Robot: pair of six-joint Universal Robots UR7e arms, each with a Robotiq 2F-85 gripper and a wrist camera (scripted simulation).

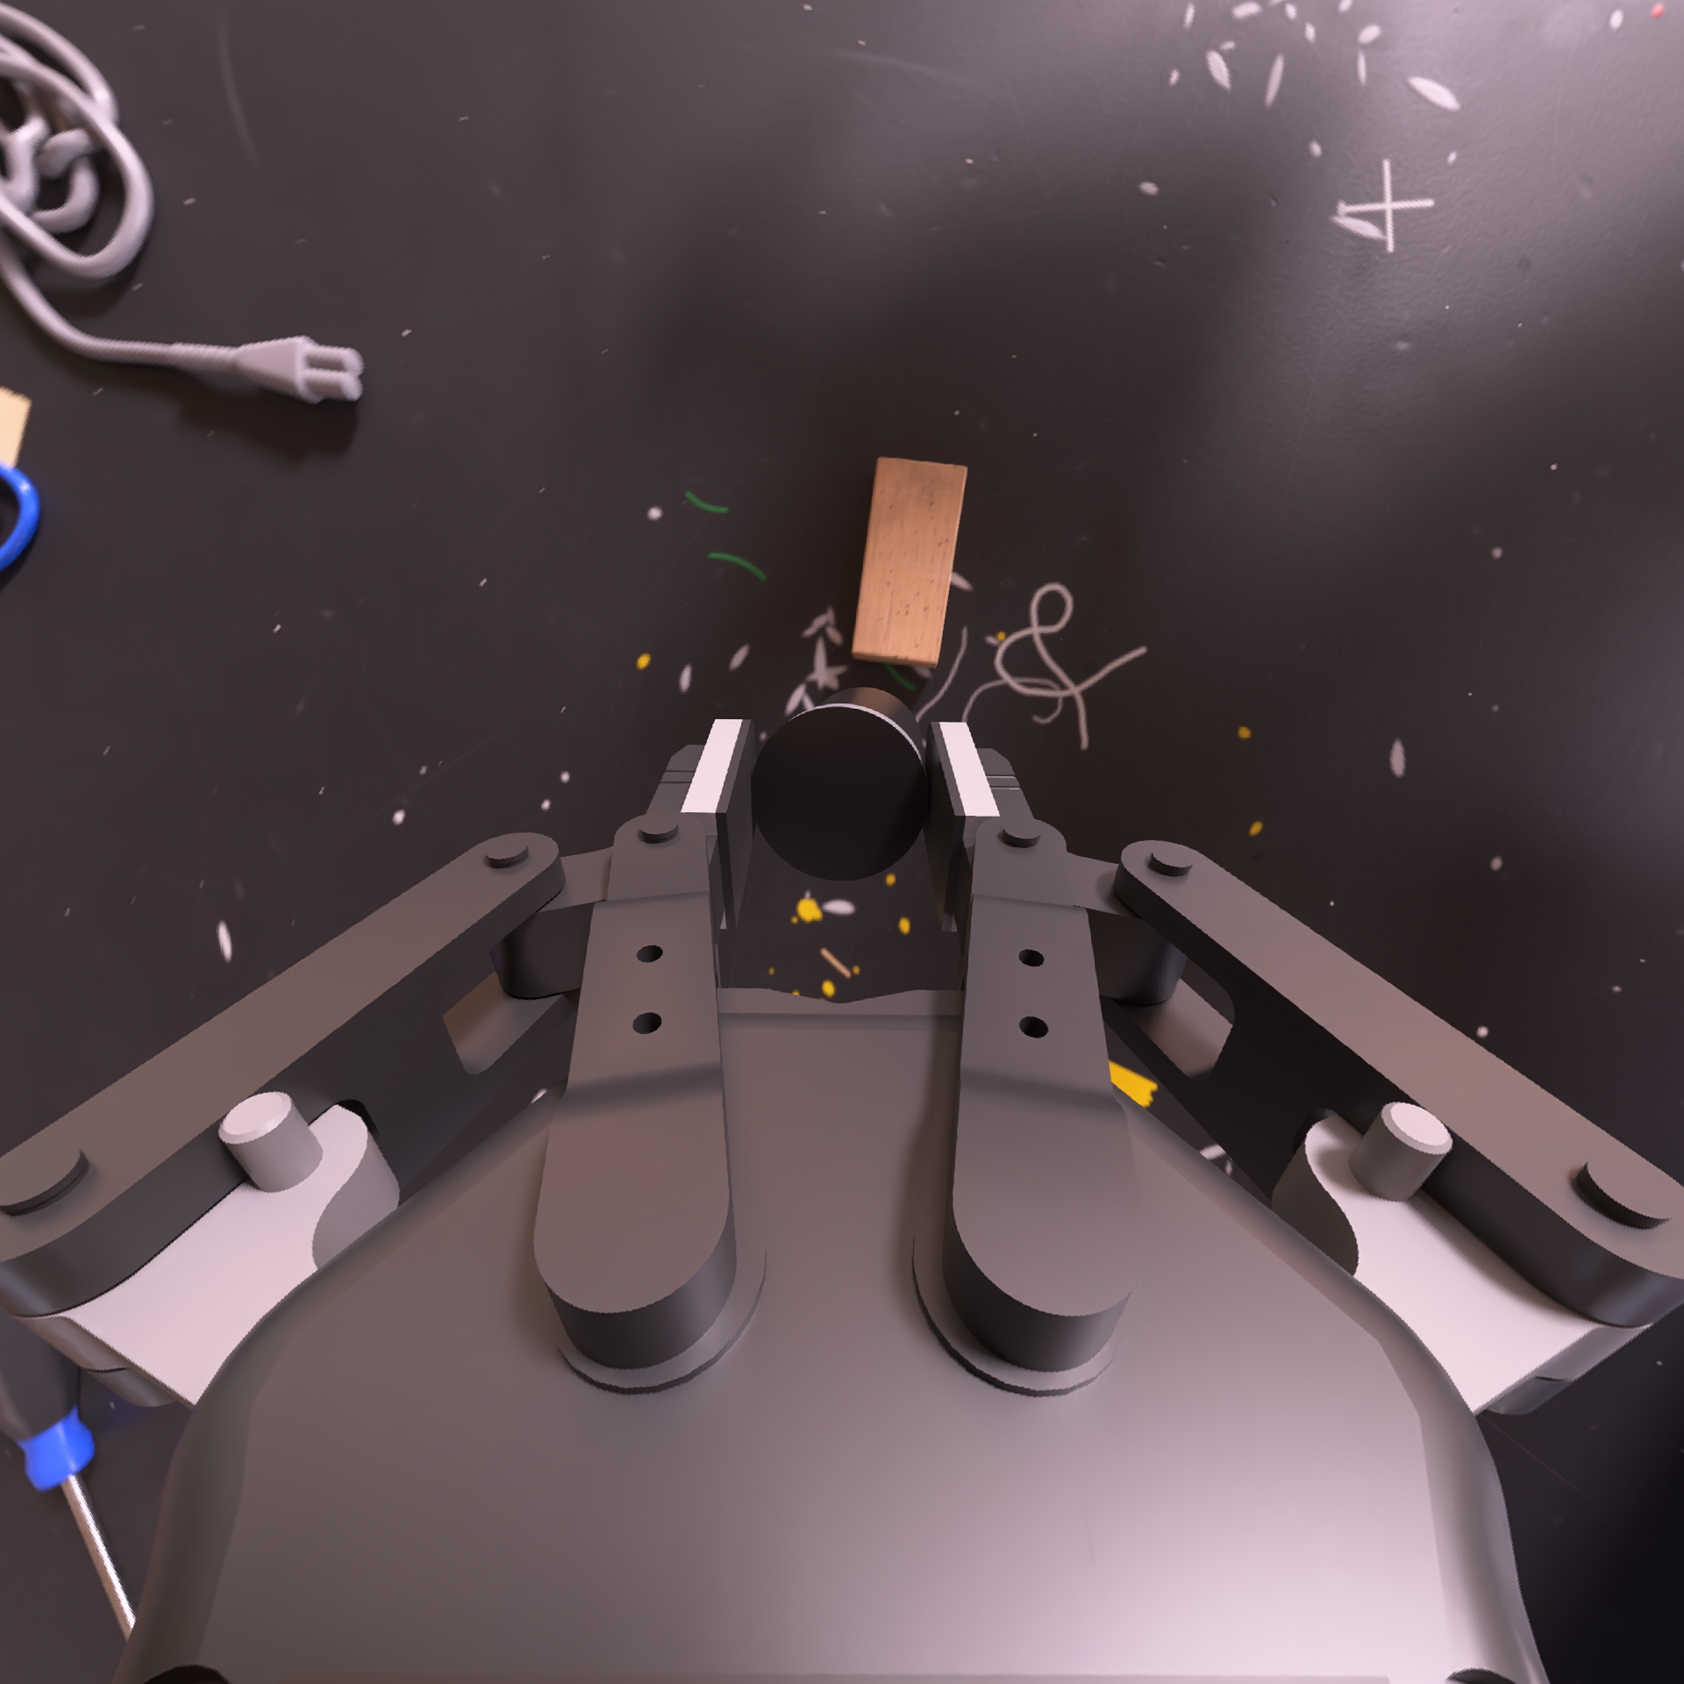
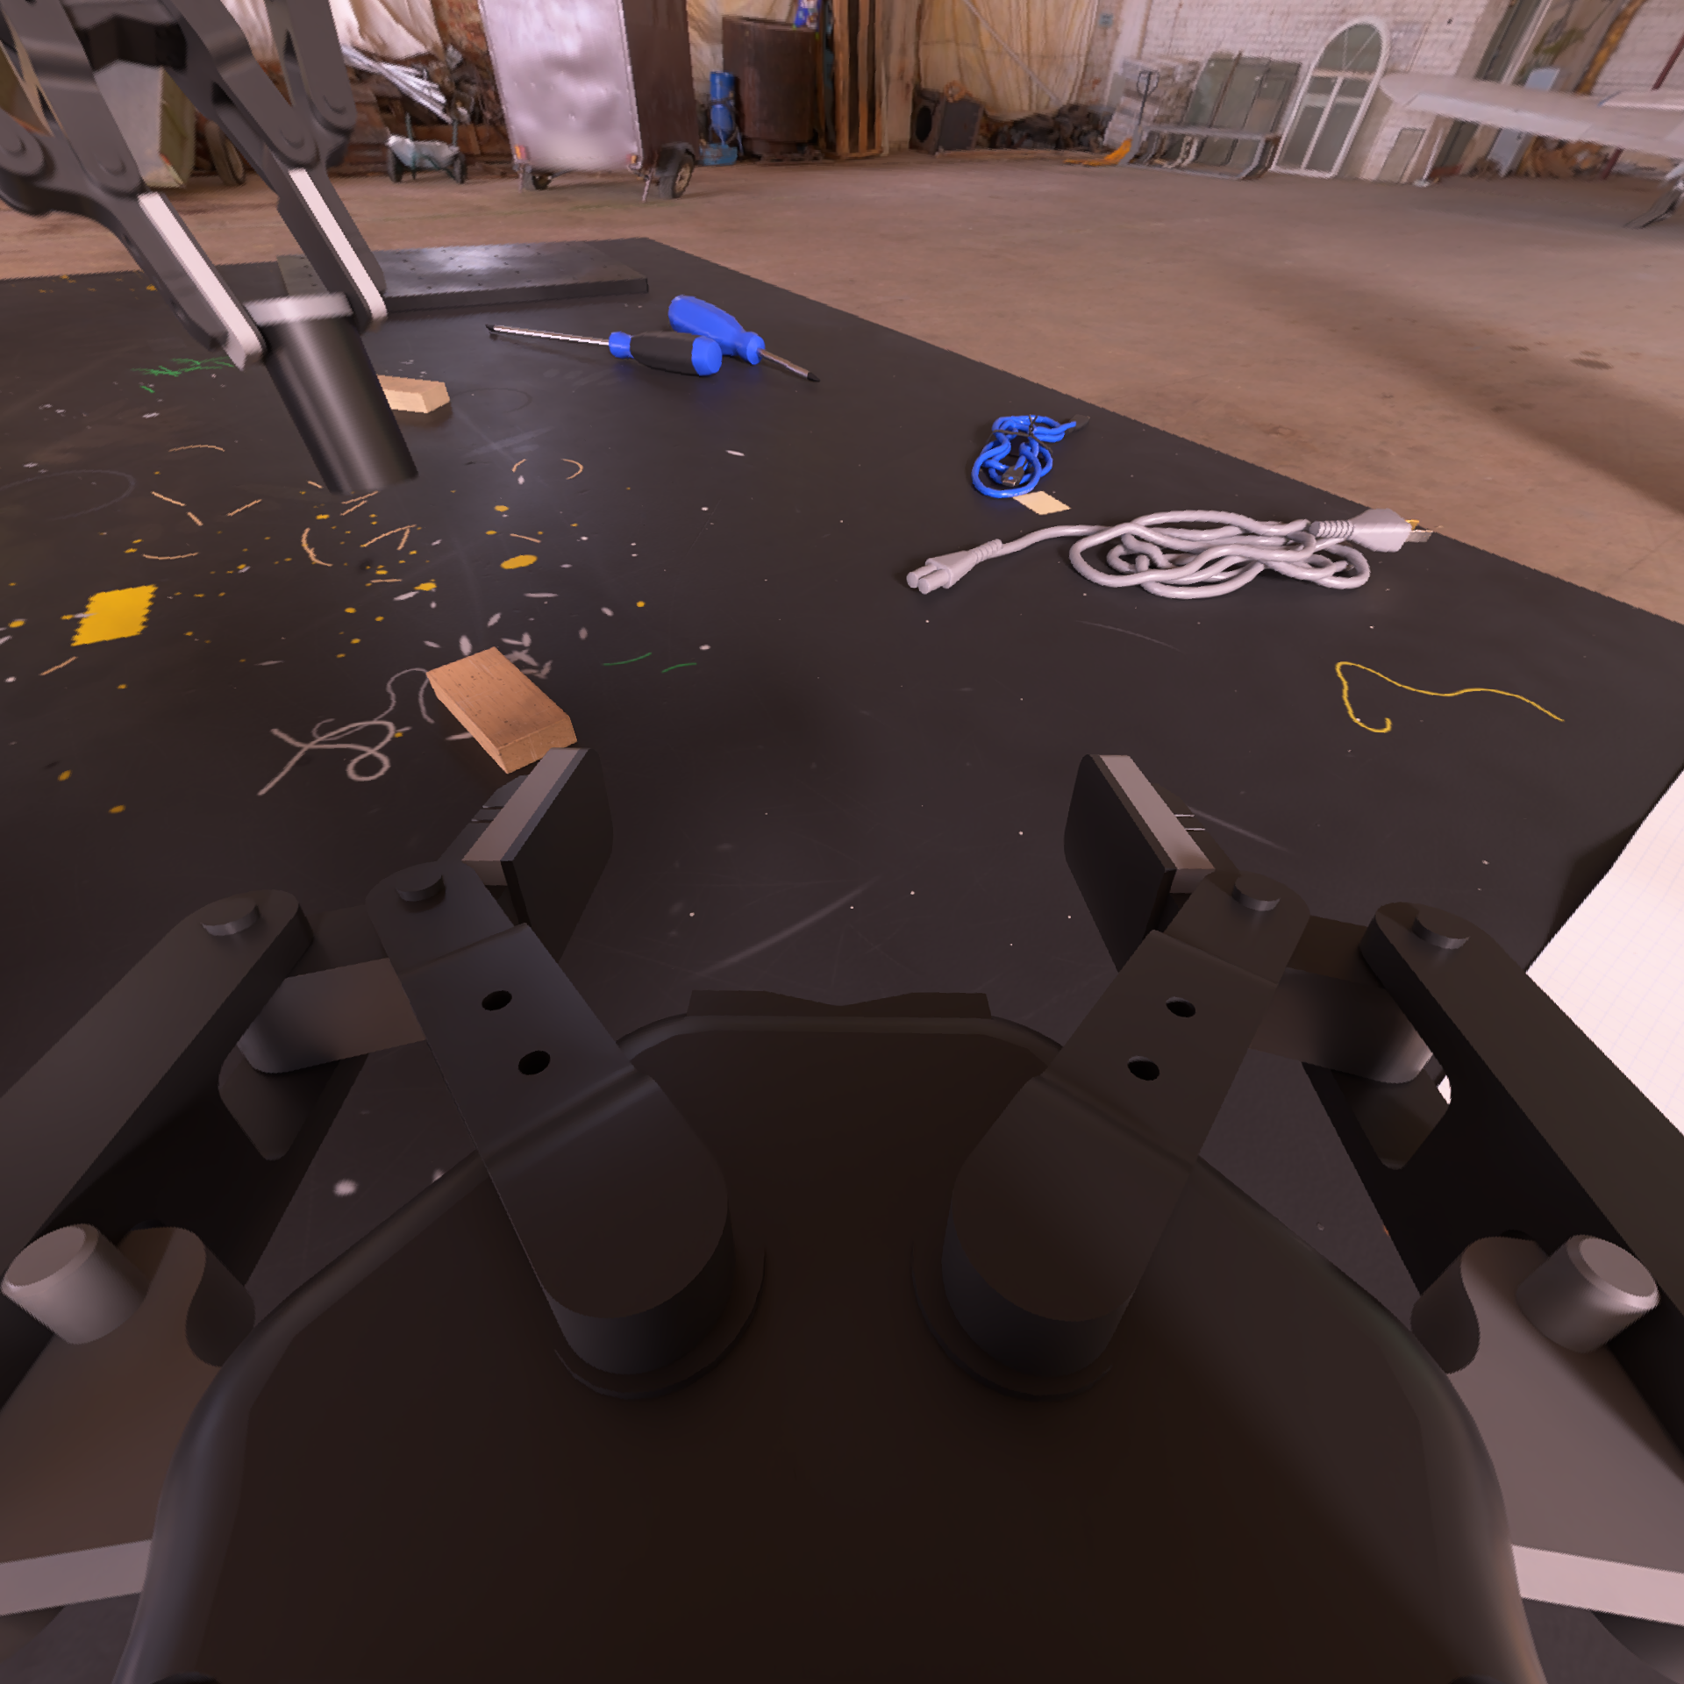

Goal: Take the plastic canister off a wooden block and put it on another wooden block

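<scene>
The left gripper (image 1: 838, 775) fills the near part of its wrist view, its two fingers clamped on either side of a black plastic canister (image 1: 838, 793), whose round end faces the camera. Seen from the right wrist view, that canister (image 2: 333, 401) hangs tilted in the air above the dark table (image 2: 820, 775), touching no block. Just beyond the left gripper's fingertips a wooden block (image 1: 908, 560) lies flat among chalk scribbles; a second, paler wooden block (image 2: 415, 395) rests farther off, behind the canister in the right wrist view. Far to the left of the left gripper lies a coiled grey power cord (image 1: 73, 219), with a blue cable (image 1: 18, 519) at the frame edge and a blue-handled screwdriver (image 1: 64, 1458) down beside the gripper's body. The right gripper (image 2: 838, 820) hovers low over bare table, jaws spread wide and holding nothing, with the nearer wooden block just ahead of its left fingertip.
</scene>
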